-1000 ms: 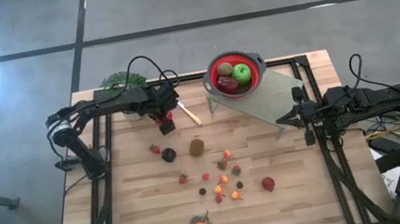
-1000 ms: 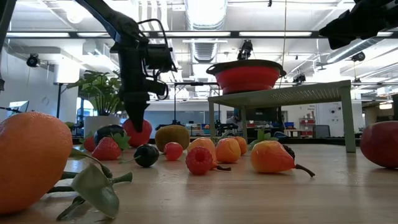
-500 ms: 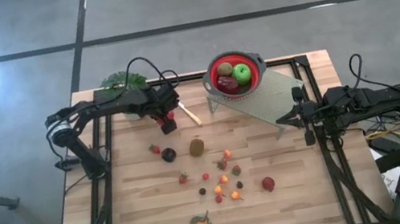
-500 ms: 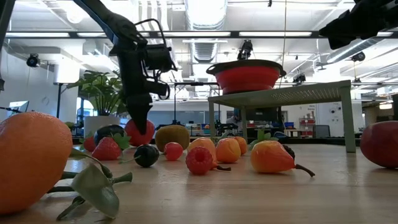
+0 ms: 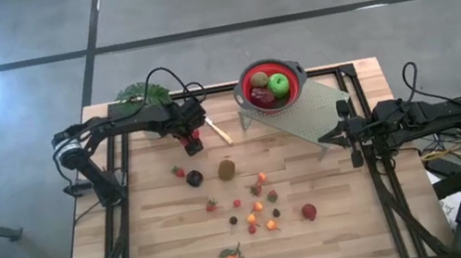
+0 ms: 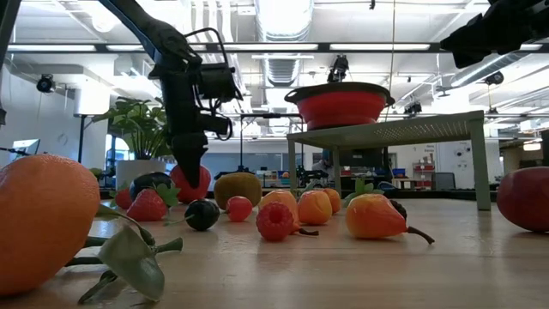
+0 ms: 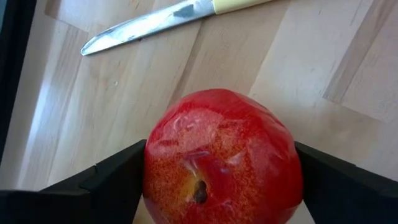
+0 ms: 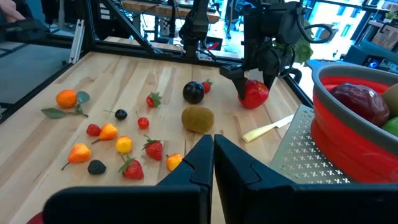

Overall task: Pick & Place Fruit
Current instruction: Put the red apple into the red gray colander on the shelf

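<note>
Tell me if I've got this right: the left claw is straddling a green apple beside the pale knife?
Not quite: the round apple between the left gripper's fingers is red, as the left wrist view shows. It does lie beside the pale-handled knife.

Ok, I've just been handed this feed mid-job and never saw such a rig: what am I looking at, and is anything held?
Two robot arms work at a wooden table. One picture looks straight down, one looks level across the tabletop, and each wrist carries a camera. The left pincer sits around a red apple, a finger on each side, beside a pale knife; the apple is still on the wood. The right pincer is shut and empty, waiting by the raised rack. Loose fruit lies scattered; a red bowl on the rack already holds some.
</note>
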`<state>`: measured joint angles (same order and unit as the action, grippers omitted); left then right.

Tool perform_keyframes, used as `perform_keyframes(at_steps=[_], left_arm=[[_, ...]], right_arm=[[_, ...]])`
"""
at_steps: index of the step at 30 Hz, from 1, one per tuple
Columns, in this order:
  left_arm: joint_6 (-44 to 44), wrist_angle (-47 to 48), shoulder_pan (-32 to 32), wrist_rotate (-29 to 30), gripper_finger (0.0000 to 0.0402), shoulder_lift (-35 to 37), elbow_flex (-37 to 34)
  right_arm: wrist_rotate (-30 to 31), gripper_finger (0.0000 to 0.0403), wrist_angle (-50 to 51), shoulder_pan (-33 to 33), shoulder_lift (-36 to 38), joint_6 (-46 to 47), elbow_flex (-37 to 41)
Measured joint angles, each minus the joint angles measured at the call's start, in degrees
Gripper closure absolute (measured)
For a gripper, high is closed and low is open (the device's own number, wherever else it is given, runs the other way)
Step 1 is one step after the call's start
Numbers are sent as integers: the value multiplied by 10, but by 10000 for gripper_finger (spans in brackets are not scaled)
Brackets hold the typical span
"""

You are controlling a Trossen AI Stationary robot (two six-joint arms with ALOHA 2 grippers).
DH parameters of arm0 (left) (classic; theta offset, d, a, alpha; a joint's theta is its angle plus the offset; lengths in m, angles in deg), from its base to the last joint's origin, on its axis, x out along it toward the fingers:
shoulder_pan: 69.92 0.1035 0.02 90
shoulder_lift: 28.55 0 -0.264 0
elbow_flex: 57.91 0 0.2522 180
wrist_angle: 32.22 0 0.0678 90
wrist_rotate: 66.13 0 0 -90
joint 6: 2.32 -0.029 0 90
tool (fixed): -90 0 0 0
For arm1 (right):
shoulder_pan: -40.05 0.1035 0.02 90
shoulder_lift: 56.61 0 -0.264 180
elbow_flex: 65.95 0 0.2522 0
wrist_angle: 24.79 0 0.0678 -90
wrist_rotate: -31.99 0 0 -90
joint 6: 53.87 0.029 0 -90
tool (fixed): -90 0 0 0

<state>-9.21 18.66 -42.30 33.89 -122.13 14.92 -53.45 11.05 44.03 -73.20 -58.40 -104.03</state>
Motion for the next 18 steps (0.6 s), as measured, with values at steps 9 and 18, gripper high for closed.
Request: perform_keyframes(at_steps=[9,18], left_arm=[[-1,93,0,-4,42,18,34],[3,192,-1,-70,42,30,178]], right_arm=[[0,394,0,0,0,-1,0],[0,394,0,0,0,-1,0]])
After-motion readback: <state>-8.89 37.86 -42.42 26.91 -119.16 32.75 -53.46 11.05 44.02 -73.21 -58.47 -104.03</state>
